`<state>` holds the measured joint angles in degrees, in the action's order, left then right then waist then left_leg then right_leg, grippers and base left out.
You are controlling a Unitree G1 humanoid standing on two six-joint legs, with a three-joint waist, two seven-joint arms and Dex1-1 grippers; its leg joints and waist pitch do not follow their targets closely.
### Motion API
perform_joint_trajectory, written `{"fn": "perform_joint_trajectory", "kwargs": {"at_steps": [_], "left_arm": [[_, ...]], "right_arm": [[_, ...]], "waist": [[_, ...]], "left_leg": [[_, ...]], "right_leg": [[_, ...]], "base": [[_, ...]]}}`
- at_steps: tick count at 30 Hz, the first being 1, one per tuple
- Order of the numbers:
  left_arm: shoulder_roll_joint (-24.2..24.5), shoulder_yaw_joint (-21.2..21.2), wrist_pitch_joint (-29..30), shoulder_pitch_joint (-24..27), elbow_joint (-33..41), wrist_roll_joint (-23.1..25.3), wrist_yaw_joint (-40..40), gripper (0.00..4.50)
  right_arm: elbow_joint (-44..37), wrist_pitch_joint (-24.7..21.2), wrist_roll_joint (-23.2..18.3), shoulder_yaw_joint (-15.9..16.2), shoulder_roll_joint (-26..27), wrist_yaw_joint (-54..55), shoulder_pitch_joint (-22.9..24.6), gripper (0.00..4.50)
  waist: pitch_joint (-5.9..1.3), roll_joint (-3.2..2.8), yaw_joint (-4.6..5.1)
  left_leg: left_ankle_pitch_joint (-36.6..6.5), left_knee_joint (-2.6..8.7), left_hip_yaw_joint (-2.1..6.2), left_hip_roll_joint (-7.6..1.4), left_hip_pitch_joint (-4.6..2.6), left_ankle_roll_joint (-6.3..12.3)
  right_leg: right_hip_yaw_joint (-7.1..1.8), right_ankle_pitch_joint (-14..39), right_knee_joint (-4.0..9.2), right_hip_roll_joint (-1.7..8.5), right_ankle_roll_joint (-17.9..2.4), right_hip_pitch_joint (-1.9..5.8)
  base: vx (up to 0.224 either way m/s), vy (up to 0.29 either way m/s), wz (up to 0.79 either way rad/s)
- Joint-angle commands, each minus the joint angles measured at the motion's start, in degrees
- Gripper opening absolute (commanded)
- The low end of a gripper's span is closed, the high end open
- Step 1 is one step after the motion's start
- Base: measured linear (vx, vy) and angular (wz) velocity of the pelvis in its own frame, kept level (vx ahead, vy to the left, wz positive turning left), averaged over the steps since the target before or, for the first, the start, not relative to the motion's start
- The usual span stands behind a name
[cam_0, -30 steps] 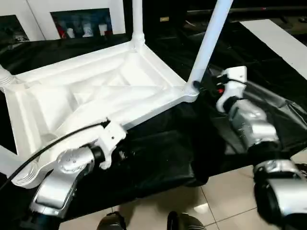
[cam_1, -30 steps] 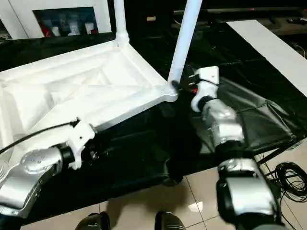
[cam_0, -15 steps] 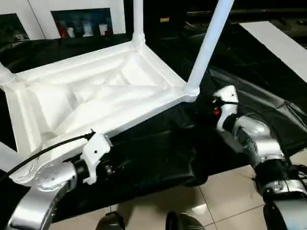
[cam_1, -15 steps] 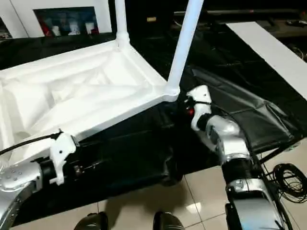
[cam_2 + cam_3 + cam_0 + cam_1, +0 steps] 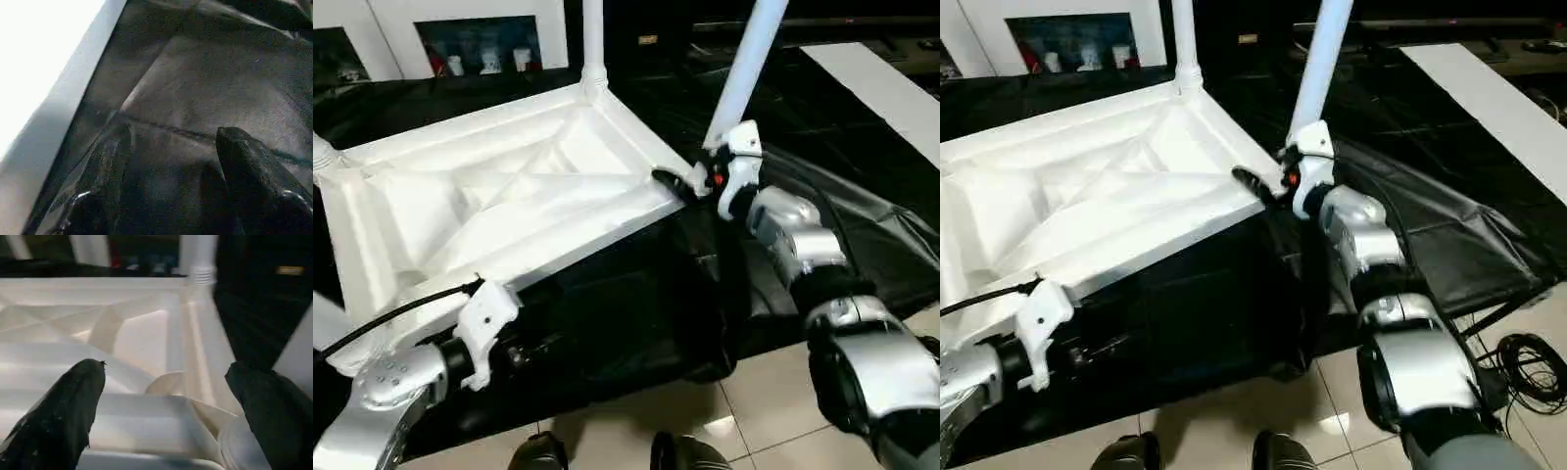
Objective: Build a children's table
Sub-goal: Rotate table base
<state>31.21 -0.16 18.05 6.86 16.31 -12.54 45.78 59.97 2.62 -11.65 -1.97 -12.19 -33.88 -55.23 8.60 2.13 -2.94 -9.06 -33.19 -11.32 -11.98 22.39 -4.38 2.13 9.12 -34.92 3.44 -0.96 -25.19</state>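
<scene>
Right gripper [image 5: 161,396] is spread wide at the near right corner of our upside-down table top [image 5: 499,196], one black finger [image 5: 672,182] lying over the ribbed underside and nothing actually clamped between the fingers. From our right wrist camera the corner socket [image 5: 168,382] sits in the gap between the two fingertips, with the top's ribs running away behind it.

Left gripper [image 5: 168,161] is also released. Its two dark fingers hang apart over the black cloth [image 5: 205,88], just beside the top's white front edge [image 5: 44,88], gripping nothing. In our head view that wrist [image 5: 489,318] sits low at the front, close under the near long edge.

So the children's table is lying ribs-up on a black-covered surface [image 5: 1449,225]. Two legs are standing in their sockets: one at the far corner [image 5: 593,34] upright, and one at the right corner [image 5: 744,64] leaning a bit, right next to our right gripper. A stub of another leg [image 5: 321,152] pokes in at the far left corner. Behind it all there's a white cabinet [image 5: 460,29].
</scene>
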Motion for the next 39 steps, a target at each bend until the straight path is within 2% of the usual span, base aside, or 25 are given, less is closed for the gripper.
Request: {"fn": "perform_joint_trajectory", "kwargs": {"at_steps": [1,4,8,9,14,16,18,20,21,28,30,31,32,35,36,37,39], "left_arm": [[0.3,0.6,0.4,0.9,1.3,0.3,-0.6,3.12],[0.1,0.8,-0.1,1.4,1.3,0.4,-1.7,3.12],[0.4,0.6,-0.9,1.7,0.7,0.9,-2.0,3.12],[0.4,0.7,-1.1,1.7,0.4,0.9,-2.1,3.12],[0.5,0.9,-1.7,1.7,-0.3,1.0,-2.0,3.12],[0.5,0.9,-2.1,1.8,-0.5,1.0,-2.3,3.12],[0.4,1.0,-2.7,2.0,-0.7,0.8,-2.5,3.12],[-0.2,1.8,-4.3,3.0,-0.4,-0.7,-1.9,3.12],[-0.5,2.3,-4.8,3.6,0.0,-1.5,-1.6,3.12],[-0.5,6.6,-7.2,7.4,0.4,-7.7,2.7,3.12],[-1.4,10.1,-9.0,7.2,-1.7,-9.8,2.6,3.12],[-1.5,10.9,-9.4,7.0,-2.2,-10.2,2.3,3.12],[-1.7,11.7,-9.7,6.7,-2.6,-10.7,2.0,3.12],[-1.0,17.8,-6.6,3.8,-3.8,-16.9,2.1,3.12],[-0.6,18.7,-6.1,3.7,-4.1,-18.0,2.6,3.12],[-0.4,19.1,-5.9,4.0,-4.1,-18.4,2.9,3.39],[1.1,21.3,-4.9,6.9,-4.2,-20.3,5.1,3.46]], "right_arm": [[2.7,1.1,-0.8,-2.5,-1.1,2.8,-1.3,4.44],[6.3,2.5,-2.1,-5.3,-1.9,5.6,-3.7,4.44],[8.8,3.3,-2.8,-7.2,-3.2,9.5,-5.3,4.44],[10.7,4.0,-3.2,-8.9,-4.5,12.3,-6.4,4.44],[13.2,4.9,-2.9,-10.9,-7.5,16.5,-7.6,4.44],[14.1,5.3,-2.3,-11.1,-9.1,17.8,-7.8,4.44],[14.6,5.8,-1.6,-11.1,-10.3,18.8,-7.7,4.44],[14.8,6.3,-0.9,-10.8,-11.3,18.0,-7.1,4.44],[14.7,6.4,-0.4,-10.3,-11.3,16.9,-6.8,4.44],[14.0,7.5,1.7,-8.0,-9.9,9.3,-4.6,4.44],[13.5,8.1,2.1,-7.1,-9.4,8.0,-3.4,4.44],[13.4,8.3,2.2,-7.1,-9.3,7.9,-3.1,4.44],[13.3,8.5,2.3,-7.0,-9.2,7.8,-2.8,4.44],[11.6,9.3,3.1,-6.1,-8.5,9.8,0.3,4.44],[11.2,9.6,3.4,-6.1,-8.3,9.7,0.9,4.44],[11.0,9.7,3.6,-6.0,-8.3,10.0,1.3,4.50],[9.5,9.8,4.7,-5.5,-8.0,13.0,3.9,4.50]], "waist": [[-3.77,-0.70,0.17],[-3.78,-0.80,-0.19],[-3.66,-0.93,-0.60],[-3.71,-0.93,-0.72],[-3.60,-0.82,-1.43],[-3.75,-0.73,-1.58],[-3.89,-0.72,-1.64],[-4.08,-0.68,-1.69],[-4.08,-0.50,-1.52],[-4.21,-0.50,-0.71],[-4.21,-0.53,-0.48],[-4.28,-0.33,-0.37],[-4.32,-0.36,-0.42],[-4.51,-0.50,-0.57],[-4.51,-0.54,-0.62],[-4.56,-0.54,-0.48],[-4.55,-0.57,-0.44]], "left_leg": [[-12.7,3.66,0.23,-1.24,-1.64,2.97],[-12.4,3.57,0.11,-1.24,-1.65,3.42],[-13.7,3.59,0.04,-1.22,-1.83,2.75],[-13.9,3.55,-0.01,-1.19,-1.84,2.56],[-16.0,3.50,-0.13,-1.11,-1.94,1.67],[-15.2,3.50,-0.08,-1.12,-1.82,1.65],[-14.5,3.37,-0.16,-1.12,-1.83,1.85],[-13.3,3.24,-0.11,-1.03,-1.39,2.17],[-12.5,3.26,0.03,-1.01,-0.91,2.40],[-12.7,3.06,0.01,-1.02,-0.69,3.95],[-12.4,3.04,-0.05,-1.08,-0.60,4.19],[-12.4,3.04,-0.08,-1.11,-0.58,4.19],[-12.6,2.98,-0.12,-1.20,-0.76,4.05],[-12.5,2.89,-0.24,-1.18,-1.00,3.54],[-12.7,2.89,-0.26,-1.12,-1.03,3.15],[-13.0,2.88,-0.20,-1.15,-0.98,3.07],[-13.8,2.99,-0.09,-1.13,-0.88,2.61]], "right_leg": [[-2.30,11.9,3.54,2.86,-13.4,2.34],[-2.36,10.7,3.40,2.94,-13.5,2.30],[-2.31,12.6,3.60,2.88,-12.9,2.08],[-2.32,12.5,3.58,2.83,-12.7,2.07],[-2.39,15.3,3.87,2.82,-11.4,1.80],[-2.34,14.8,3.76,2.84,-11.1,1.87],[-2.28,13.9,3.65,2.71,-11.2,1.79],[-2.24,12.5,3.36,2.72,-11.4,2.13],[-2.15,11.7,3.17,2.75,-11.4,2.43],[-2.15,11.2,3.22,2.77,-12.6,2.58],[-2.09,11.1,3.22,2.77,-13.4,2.68],[-2.07,11.2,3.22,2.75,-13.4,2.78],[-2.11,11.8,3.20,2.84,-13.4,2.66],[-2.12,11.8,3.08,2.70,-13.7,2.57],[-2.13,12.1,3.05,2.72,-13.5,2.55],[-2.12,12.4,3.04,2.70,-13.5,2.60],[-2.07,13.8,3.10,2.68,-12.8,2.71]], "base": [[0.000,0.000,0.00],[0.000,0.000,0.00],[0.000,0.000,0.00],[0.000,0.000,0.00],[0.000,0.000,0.00],[0.000,0.000,0.00],[0.000,0.000,0.00],[0.000,0.000,0.00],[0.000,0.000,0.00],[0.000,0.000,0.00],[0.000,0.000,0.00],[0.000,0.000,0.00],[0.000,0.000,0.00],[0.000,0.000,0.00],[0.000,0.000,0.00],[0.000,0.000,0.00],[0.000,0.000,0.00]]}}
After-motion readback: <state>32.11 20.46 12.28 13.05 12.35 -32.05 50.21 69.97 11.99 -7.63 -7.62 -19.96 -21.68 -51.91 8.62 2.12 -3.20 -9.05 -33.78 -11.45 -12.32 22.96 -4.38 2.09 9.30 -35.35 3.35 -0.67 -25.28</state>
